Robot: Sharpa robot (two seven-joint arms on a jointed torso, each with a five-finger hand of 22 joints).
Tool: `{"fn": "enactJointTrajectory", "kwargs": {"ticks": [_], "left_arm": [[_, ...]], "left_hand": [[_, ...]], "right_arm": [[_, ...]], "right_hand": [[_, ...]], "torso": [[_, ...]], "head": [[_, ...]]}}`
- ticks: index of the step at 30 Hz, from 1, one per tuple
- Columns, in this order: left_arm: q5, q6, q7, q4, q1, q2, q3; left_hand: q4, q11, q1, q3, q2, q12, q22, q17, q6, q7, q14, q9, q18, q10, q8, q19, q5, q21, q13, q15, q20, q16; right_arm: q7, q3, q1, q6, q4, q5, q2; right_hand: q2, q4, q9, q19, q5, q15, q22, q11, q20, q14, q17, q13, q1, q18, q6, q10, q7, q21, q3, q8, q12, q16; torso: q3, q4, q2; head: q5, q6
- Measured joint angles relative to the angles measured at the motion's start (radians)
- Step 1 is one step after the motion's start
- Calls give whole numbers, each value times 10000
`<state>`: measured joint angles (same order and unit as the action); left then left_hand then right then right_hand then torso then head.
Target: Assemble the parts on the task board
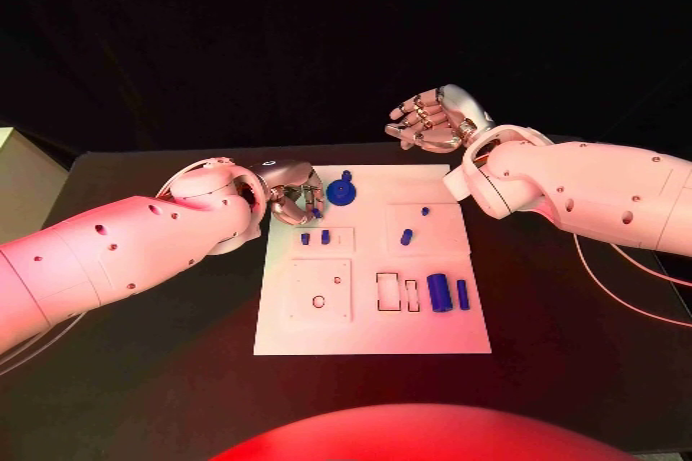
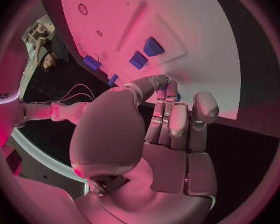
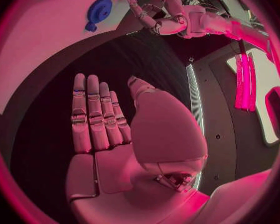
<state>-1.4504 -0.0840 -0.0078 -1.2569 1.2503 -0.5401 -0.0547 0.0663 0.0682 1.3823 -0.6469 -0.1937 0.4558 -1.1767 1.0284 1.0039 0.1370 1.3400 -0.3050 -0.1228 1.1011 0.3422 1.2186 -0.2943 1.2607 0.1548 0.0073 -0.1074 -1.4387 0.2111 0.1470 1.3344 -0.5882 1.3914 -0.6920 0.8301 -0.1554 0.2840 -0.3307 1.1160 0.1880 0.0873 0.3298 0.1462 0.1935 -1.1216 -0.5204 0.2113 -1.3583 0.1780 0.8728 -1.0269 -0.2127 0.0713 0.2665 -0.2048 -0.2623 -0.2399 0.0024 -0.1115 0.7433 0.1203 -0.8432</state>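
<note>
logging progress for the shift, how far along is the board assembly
Partway along. Some blue pieces already stand in their plates, but the blue round part and the two blue cylinders lie loose on the task board. In hand: the left robot hand pinches a small blue piece at the board's far edge. The right robot hand hovers open. Some parts remain.

White task board (image 1: pixel 372 326) on black table (image 1: pixel 144 381)
</note>
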Motion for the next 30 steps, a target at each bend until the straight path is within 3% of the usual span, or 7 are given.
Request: {"fn": "enactJointTrajectory", "kwargs": {"ticks": [30], "left_arm": [[-38, 10, 21, 87, 15, 102, -67]], "left_hand": [[-1, -22, -53, 56, 0, -68, -1, 55, 100, -45, 0, -43, 1, 164, -53, -39, 2, 0, 37, 0, 37, 0]], "right_arm": [[16, 0, -4, 16, -8, 1, -26]], "right_hand": [[0, 28, 0, 0, 38, 0, -54, 1, 0, 0, 30, -55, 0, 0, 50, -1, -25, 0, 28, 0, 0, 0]], "torso": [[-1, 0, -5]], "head": [[-6, -45]]}}
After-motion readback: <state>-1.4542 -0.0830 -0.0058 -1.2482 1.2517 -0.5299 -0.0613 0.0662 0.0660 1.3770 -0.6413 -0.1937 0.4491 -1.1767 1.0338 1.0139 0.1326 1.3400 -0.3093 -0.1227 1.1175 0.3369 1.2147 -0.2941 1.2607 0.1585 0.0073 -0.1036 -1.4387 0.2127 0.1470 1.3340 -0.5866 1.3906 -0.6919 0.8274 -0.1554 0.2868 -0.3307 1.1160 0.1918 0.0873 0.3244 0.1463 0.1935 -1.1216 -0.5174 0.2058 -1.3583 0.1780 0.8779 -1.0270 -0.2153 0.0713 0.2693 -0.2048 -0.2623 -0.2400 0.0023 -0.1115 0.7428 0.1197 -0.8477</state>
